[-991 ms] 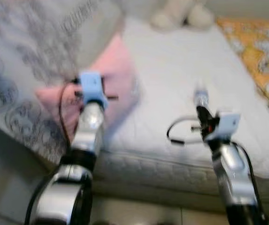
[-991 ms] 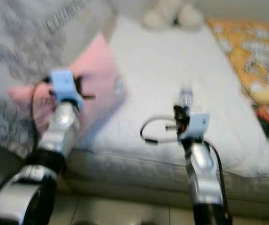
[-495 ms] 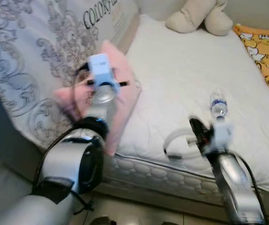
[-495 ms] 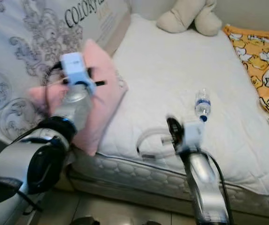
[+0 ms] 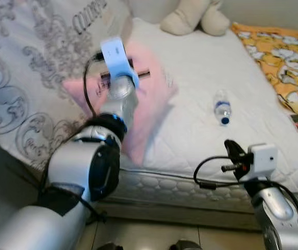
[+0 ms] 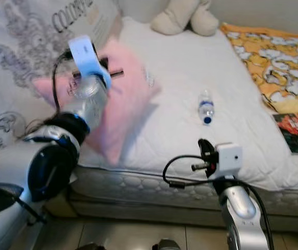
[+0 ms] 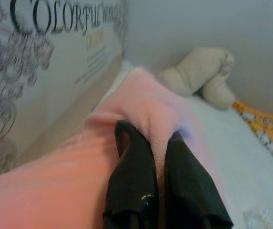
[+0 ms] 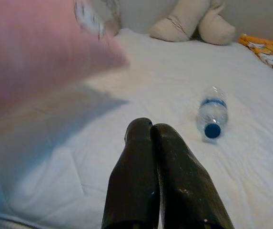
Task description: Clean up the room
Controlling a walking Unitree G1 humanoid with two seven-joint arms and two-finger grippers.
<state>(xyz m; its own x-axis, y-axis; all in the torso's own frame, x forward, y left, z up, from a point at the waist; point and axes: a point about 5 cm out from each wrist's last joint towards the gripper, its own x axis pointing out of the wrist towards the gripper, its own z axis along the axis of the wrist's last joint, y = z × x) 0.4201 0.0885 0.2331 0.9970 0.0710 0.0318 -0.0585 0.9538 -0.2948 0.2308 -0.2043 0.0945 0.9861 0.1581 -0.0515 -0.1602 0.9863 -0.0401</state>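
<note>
Raised since earlier: pink pillow (image 5: pixel 149 112), pinched in my left gripper (image 7: pixel 161 164); right gripper (image 8: pixel 151 129) closed empty near bottle (image 5: pixel 221 110).

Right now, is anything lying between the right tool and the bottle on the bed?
Nothing visible. The right tool, shut and empty, points toward the bottle, with bare mattress between them. The pillow hangs off to the side in the left tool.

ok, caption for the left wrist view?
Left gripper shut on pink pillow, plush toy on the bed behind.
</note>
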